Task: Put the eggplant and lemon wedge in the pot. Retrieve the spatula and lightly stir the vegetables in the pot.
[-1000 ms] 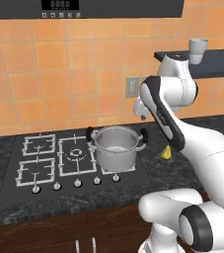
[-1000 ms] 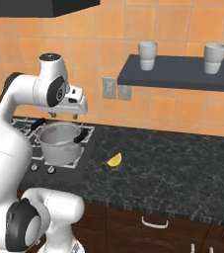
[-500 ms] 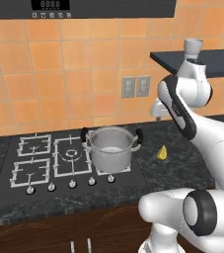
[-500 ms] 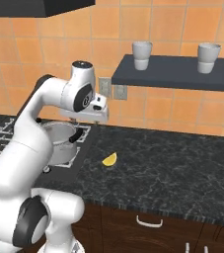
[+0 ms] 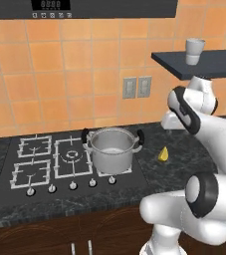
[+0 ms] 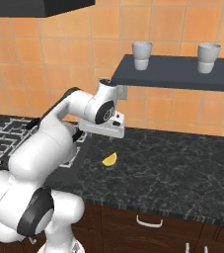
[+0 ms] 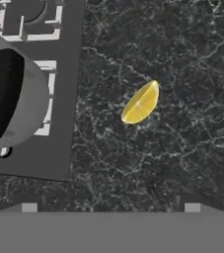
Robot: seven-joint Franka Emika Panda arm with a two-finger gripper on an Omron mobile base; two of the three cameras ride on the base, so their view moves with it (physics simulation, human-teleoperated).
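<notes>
So the gripper is hanging wide open and empty right over the lemon wedge, which lies on the dark counter beside the pot, long axis slanted across the jaws.

Yellow lemon wedge on a black speckled counter; shiny silver pot, orange tiled wall.

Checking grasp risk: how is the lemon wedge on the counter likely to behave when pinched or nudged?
The lemon wedge is small, so probably light. Its curved rind and tapered ends suggest it may rock or skid on the smooth counter. The glossy skin could slip between closing fingers.
</notes>
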